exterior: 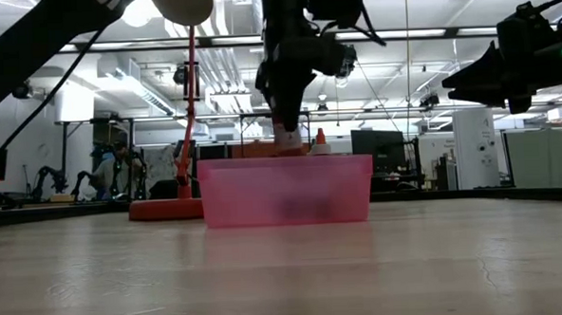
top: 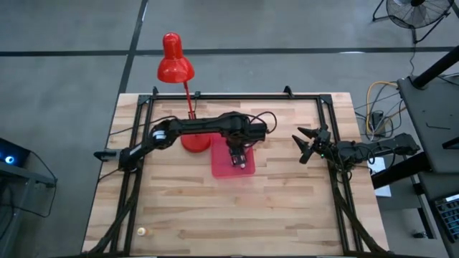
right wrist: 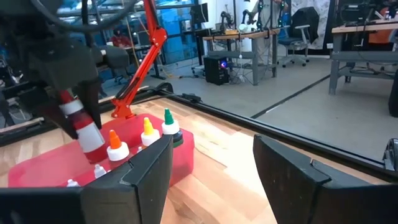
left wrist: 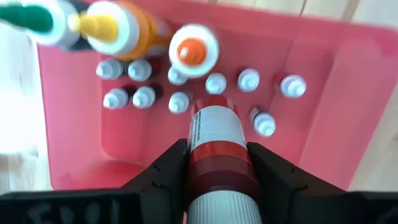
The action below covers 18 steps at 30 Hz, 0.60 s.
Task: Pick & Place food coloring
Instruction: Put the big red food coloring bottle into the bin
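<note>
The tray's (exterior: pixel 285 190) frosted wall blurs its small bottles; the green-tipped bottle (left wrist: pixel 37 18) is cropped.

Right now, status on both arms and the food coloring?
Left gripper shut on red bottle, over pink tray. Right gripper open, idle, table's right side. One small bottle stray near front-left corner. Nothing blocking.

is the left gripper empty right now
No, the left gripper is shut on a red bottle with a white label, held above the pink tray of small bottles.
</note>
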### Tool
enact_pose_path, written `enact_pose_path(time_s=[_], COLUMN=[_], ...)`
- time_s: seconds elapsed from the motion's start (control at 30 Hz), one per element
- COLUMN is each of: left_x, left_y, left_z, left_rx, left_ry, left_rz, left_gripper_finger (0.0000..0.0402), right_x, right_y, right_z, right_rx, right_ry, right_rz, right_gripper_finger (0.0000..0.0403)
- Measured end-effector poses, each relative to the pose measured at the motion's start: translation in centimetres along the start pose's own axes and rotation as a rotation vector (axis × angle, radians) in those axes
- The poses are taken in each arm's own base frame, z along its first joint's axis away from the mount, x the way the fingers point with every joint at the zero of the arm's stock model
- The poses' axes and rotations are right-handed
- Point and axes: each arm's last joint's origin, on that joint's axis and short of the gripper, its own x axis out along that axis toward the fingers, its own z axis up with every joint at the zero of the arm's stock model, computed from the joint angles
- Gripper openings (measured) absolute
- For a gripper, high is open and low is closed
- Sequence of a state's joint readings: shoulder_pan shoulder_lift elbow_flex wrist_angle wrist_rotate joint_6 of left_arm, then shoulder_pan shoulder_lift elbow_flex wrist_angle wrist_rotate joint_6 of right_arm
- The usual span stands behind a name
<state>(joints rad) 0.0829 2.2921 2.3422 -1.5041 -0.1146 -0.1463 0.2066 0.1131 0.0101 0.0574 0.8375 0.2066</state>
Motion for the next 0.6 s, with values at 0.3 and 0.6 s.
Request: enact_pose_path(time_s=[0.3,0.6], left_x=[-0.5,-0.7], left_y=[-0.9,-2.5], left_z=[0.5,1.0], left_rx=[0.007,0.024], left_ry=[-0.072,-0.139], left_rz=[-0.015,-0.082], left_gripper_finger=[0.0114,0.0114], right_x=[0.0,0.0], right_y=[0.0,0.0], right_z=[0.0,0.0], right_rx=[0.0,0.0], right_ry=[0.0,0.0], right_rz=[0.0,-0.001], right_gripper_finger=[0.0215,0.0215])
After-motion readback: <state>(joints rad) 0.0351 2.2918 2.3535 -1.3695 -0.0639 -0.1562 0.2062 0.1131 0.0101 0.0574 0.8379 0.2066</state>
